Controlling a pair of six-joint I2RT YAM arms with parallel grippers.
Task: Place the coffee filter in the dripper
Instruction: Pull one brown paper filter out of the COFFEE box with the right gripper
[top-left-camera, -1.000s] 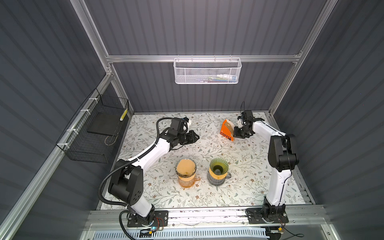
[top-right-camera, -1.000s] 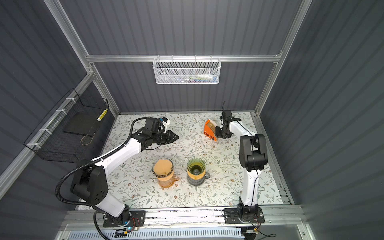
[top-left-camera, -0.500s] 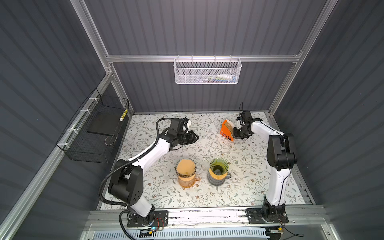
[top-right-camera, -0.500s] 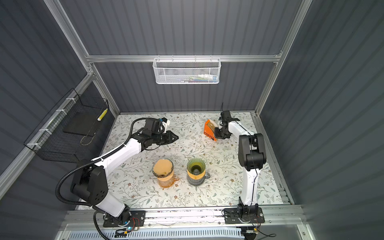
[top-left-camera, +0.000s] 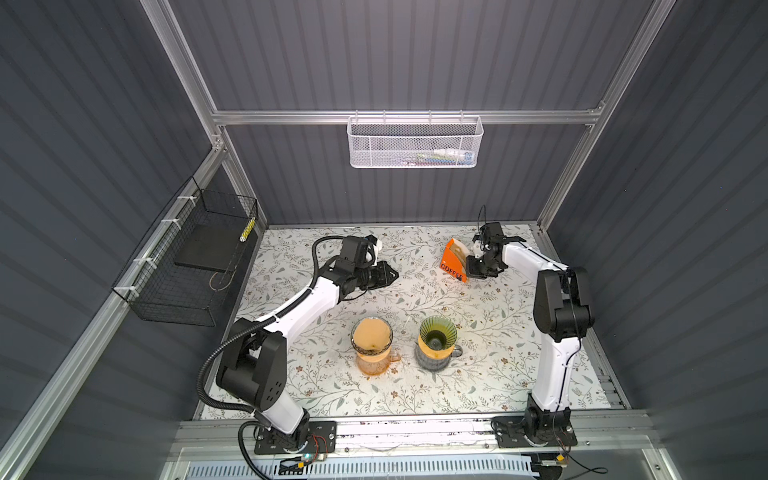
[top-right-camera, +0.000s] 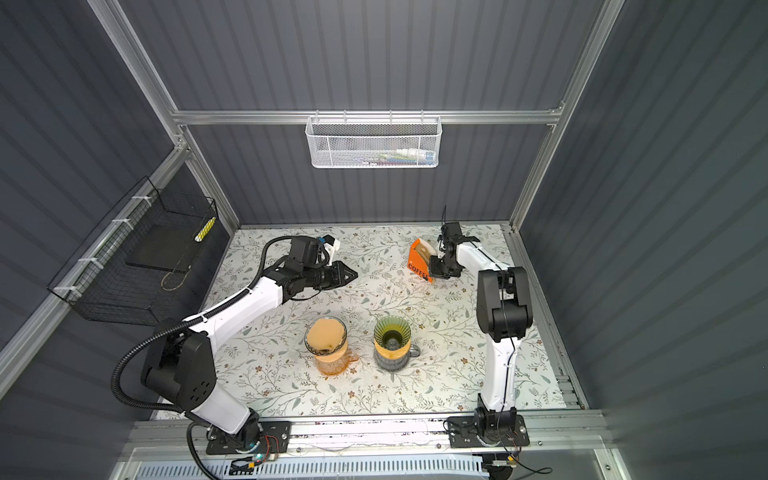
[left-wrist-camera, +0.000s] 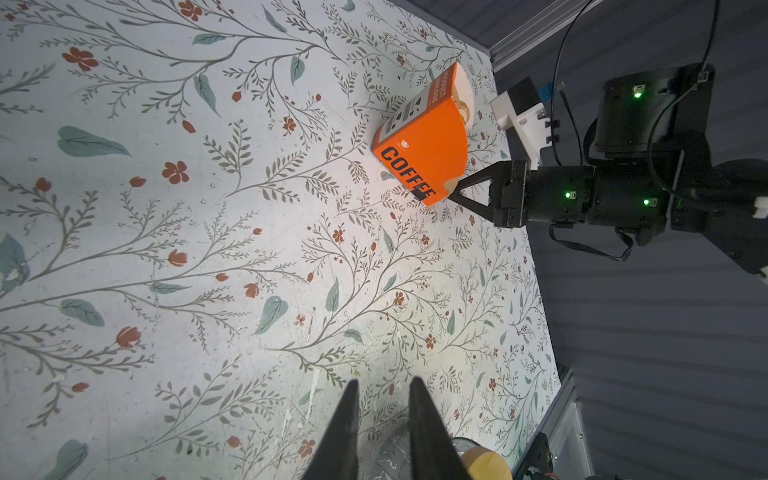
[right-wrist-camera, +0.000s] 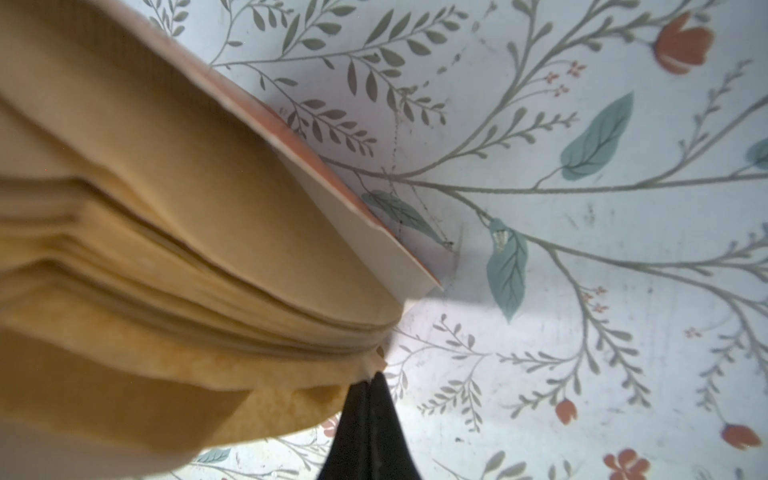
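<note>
**Tabletop** (top-left-camera: 490, 316): a flat sheet printed with grey-green sprigs and red blossoms, scuffed in places.

**Orange carton** (top-left-camera: 451, 261): a wedge-shaped card box lettered COFFEE in black. It stands towards the back of the tabletop, just right of centre, with its open side towards the right arm.

**Filter stack** (right-wrist-camera: 166, 232): thin tan paper with a fine ribbed grain. The curved edges are fanned in layers inside the orange carton.

**Coffee filter** (right-wrist-camera: 257, 399): the outermost sheet of the filter stack, softly creased, its rim crumpled at one point. It lies against the stack at the carton's mouth.

**Right gripper** (right-wrist-camera: 368, 382): the jaws are black and tapering. They are pressed fully together, with the crumpled rim of the coffee filter pinched at their very tips. The rest of the sheet spreads away from the jaws towards the carton.

**Dripper** (top-left-camera: 437, 330): a green fluted glass cone, seated on a grey glass mug (top-left-camera: 436, 361) near the front centre. It is well apart from the coffee filter and the right gripper.

**Amber server** (top-left-camera: 376, 361): glass, just beside the mug. It carries a second cone (top-left-camera: 372, 336) whose mouth shows tan paper.

**Left gripper** (left-wrist-camera: 382, 386): the jaws are black, pointed and narrowly parted, with tabletop and part of a glass vessel visible between them. It hangs over the mid-left of the tabletop, aimed towards the orange carton and well apart from it.
</note>
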